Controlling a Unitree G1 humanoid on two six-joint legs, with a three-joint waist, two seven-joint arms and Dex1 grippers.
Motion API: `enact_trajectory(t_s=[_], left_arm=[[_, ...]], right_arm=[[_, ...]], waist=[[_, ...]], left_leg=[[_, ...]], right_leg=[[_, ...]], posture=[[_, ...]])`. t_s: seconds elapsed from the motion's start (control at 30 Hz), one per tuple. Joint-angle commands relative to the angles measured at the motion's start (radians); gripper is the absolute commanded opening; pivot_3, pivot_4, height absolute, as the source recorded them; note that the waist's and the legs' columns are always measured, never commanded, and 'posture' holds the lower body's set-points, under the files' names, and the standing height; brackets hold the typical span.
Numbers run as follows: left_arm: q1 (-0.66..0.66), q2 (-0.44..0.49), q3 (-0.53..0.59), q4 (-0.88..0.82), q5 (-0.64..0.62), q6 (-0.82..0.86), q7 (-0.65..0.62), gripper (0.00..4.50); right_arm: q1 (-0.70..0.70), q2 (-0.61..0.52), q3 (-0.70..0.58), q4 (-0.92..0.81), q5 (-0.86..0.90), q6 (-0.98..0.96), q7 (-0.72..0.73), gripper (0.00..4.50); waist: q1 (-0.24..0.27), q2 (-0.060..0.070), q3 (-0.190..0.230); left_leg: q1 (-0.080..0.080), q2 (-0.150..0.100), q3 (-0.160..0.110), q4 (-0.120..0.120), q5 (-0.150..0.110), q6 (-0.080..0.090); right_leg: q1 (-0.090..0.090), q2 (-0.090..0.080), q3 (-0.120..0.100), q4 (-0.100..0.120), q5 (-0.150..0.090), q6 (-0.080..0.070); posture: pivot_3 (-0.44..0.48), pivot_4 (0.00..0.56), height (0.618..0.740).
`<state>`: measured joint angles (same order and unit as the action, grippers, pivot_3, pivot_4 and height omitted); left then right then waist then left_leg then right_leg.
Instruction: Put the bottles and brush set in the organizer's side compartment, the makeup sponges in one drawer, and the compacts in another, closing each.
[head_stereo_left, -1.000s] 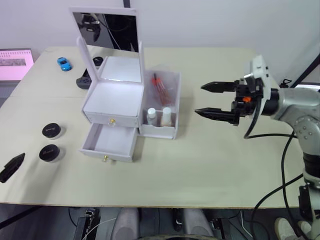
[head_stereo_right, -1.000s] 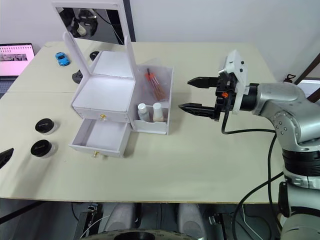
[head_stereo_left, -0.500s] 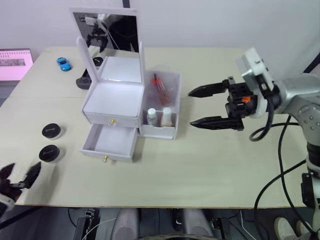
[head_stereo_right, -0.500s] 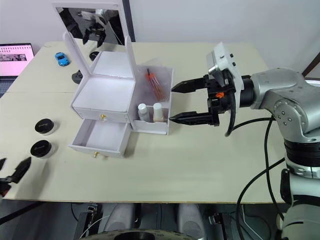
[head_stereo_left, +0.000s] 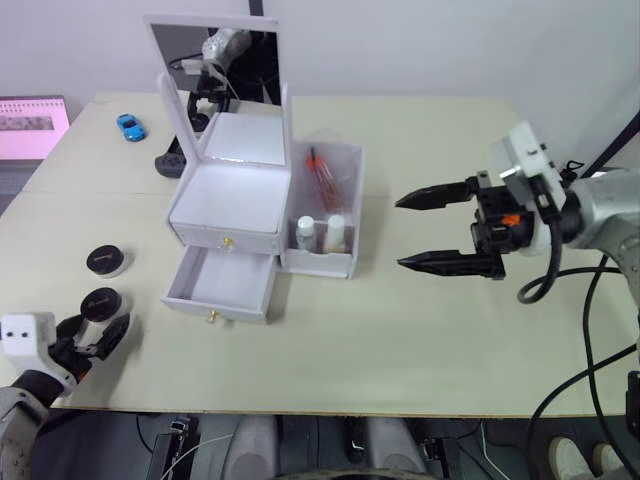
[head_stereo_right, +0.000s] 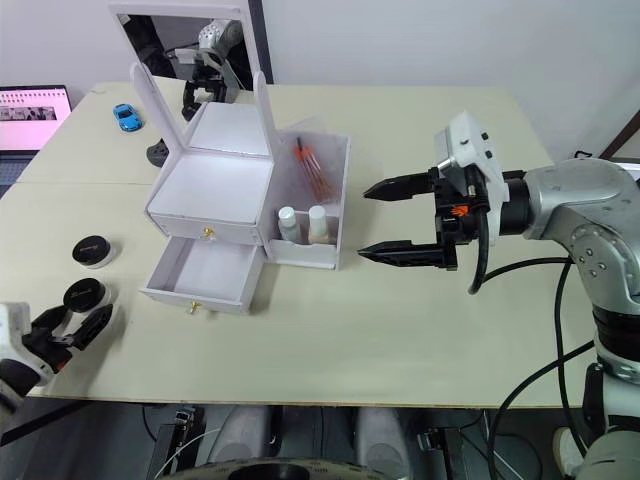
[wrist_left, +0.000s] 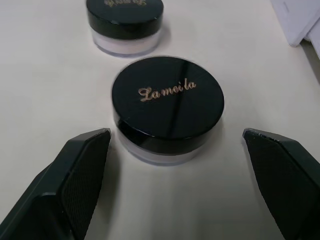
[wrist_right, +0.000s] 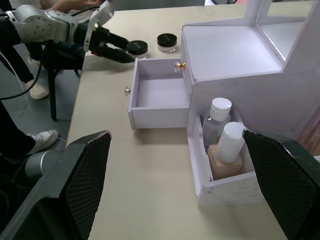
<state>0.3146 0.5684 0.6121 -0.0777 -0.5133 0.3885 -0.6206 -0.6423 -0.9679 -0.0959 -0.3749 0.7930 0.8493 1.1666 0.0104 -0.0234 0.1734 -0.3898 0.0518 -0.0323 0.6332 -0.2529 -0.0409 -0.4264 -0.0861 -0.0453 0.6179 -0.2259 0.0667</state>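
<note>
The white organizer (head_stereo_left: 225, 200) has its lower drawer (head_stereo_left: 222, 285) pulled out and empty. Its side compartment (head_stereo_left: 345, 262) holds two bottles (head_stereo_left: 305, 232) and the brush set (head_stereo_left: 322, 175). Two black-lidded compacts sit on the table to its left, one farther (head_stereo_left: 105, 261) and one nearer (head_stereo_left: 100, 303). My left gripper (head_stereo_left: 100, 326) is open right in front of the nearer compact (wrist_left: 168, 109), one finger on each side and not touching it. My right gripper (head_stereo_left: 401, 233) hangs open to the right of the organizer, holding nothing. The makeup sponges are out of view.
A blue toy car (head_stereo_left: 127, 127) and a black object (head_stereo_left: 168, 163) lie to the left of the organizer, toward the back of the table. A laptop (head_stereo_left: 30, 120) sits at the far left edge. The table's front edge runs close below my left gripper.
My left gripper has come in from the left table edge up to the nearer compact. My right gripper swung toward the organizer, then drew back right.
</note>
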Motion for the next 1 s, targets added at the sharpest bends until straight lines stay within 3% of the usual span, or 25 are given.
enact_trajectory(t_s=[0.03, 0.4, 0.5, 0.57, 0.8, 1.0], left_arm=[[-0.018, 0.032, 0.003, -0.017, 0.016, 0.045, 0.042, 4.46], [-0.078, 0.092, -0.036, -0.042, 0.044, 0.162, 0.093, 4.46], [-0.091, 0.088, -0.029, -0.021, 0.047, 0.160, 0.099, 3.67], [-0.091, 0.090, -0.023, -0.012, 0.045, 0.154, 0.089, 2.71], [-0.117, 0.098, 0.040, 0.024, 0.007, 0.080, 0.025, 2.66], [-0.156, 0.106, 0.053, -0.094, -0.143, 0.058, -0.142, 2.66]], right_arm=[[-0.030, -0.014, -0.025, -0.026, 0.027, 0.006, -0.005, 4.50], [-0.033, -0.036, -0.011, -0.006, -0.005, -0.012, 0.016, 4.50], [-0.034, -0.037, -0.010, -0.002, -0.009, -0.016, 0.016, 4.50], [-0.034, -0.038, -0.009, -0.001, -0.011, -0.018, 0.016, 4.50], [-0.035, -0.042, -0.006, 0.010, -0.020, -0.025, 0.026, 4.50], [-0.037, -0.038, 0.003, 0.023, -0.032, -0.042, 0.040, 4.50]], waist=[[0.000, 0.000, 0.000], [0.000, 0.000, 0.000], [0.001, 0.000, 0.000], [0.000, 0.000, 0.000], [0.000, 0.000, 0.000], [0.002, 0.000, 0.000]], left_leg=[[0.000, 0.000, 0.000, 0.000, 0.000, 0.000], [0.000, 0.000, 0.001, -0.001, 0.000, 0.000], [0.000, 0.000, 0.001, -0.001, 0.000, 0.000], [0.000, 0.000, 0.001, -0.001, 0.000, 0.000], [0.000, 0.000, 0.001, -0.001, 0.000, 0.000], [0.000, 0.000, 0.001, -0.001, 0.000, 0.000]], right_leg=[[0.000, 0.000, 0.000, 0.000, 0.000, 0.000], [0.000, 0.000, 0.001, -0.001, 0.001, -0.001], [0.000, 0.000, 0.001, 0.000, 0.001, -0.001], [0.000, 0.000, 0.001, 0.000, 0.001, -0.001], [-0.001, 0.000, 0.001, 0.000, 0.001, -0.001], [0.000, 0.000, 0.001, -0.001, 0.001, -0.001]], posture=[[0.000, 0.150, 0.725], [0.000, 0.150, 0.725], [0.000, 0.150, 0.725], [0.000, 0.150, 0.725], [0.000, 0.150, 0.725], [0.000, 0.150, 0.725]])
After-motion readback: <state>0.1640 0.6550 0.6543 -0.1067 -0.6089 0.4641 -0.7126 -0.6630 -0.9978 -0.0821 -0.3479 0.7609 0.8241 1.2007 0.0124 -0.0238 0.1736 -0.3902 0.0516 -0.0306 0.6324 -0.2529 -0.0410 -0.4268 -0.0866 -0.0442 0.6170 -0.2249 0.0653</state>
